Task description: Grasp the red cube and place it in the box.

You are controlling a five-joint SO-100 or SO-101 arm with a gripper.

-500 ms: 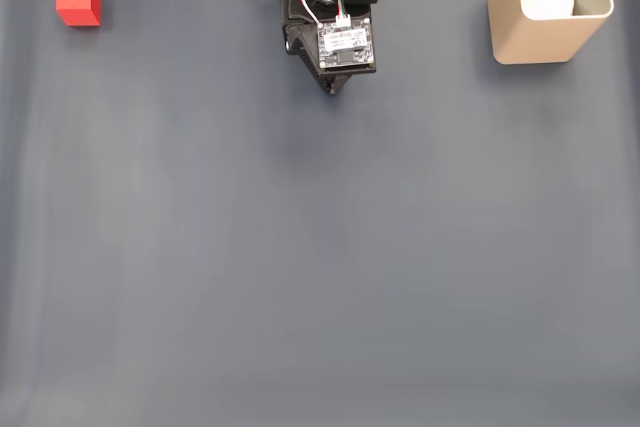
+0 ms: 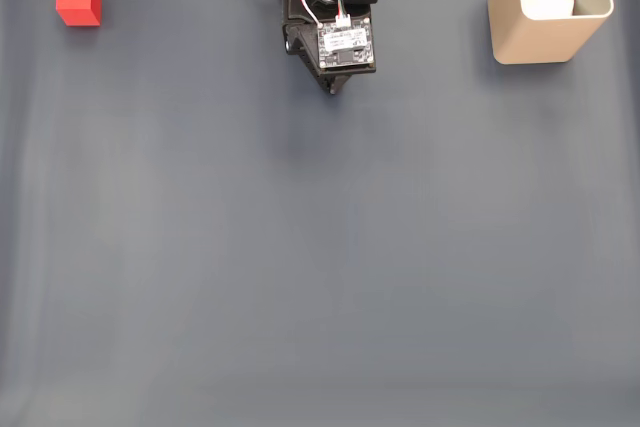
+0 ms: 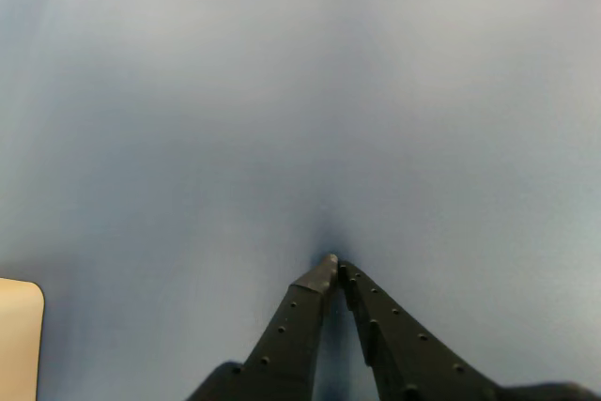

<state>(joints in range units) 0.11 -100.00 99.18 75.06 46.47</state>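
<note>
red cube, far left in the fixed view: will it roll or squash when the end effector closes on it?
The red cube probably won't roll: it sits flat on the grey mat on a plain face. It looks solid with crisp edges, so likely stiff. Being small, it is probably light and may slide if nudged. The end effector is shut, away from it.

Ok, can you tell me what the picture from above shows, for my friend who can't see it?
In the fixed view, a black robot arm sits at the top middle of a dark grey mat, its gripper holding nothing. A small red cube rests at top left, and a tall beige box stands at top right.
</note>
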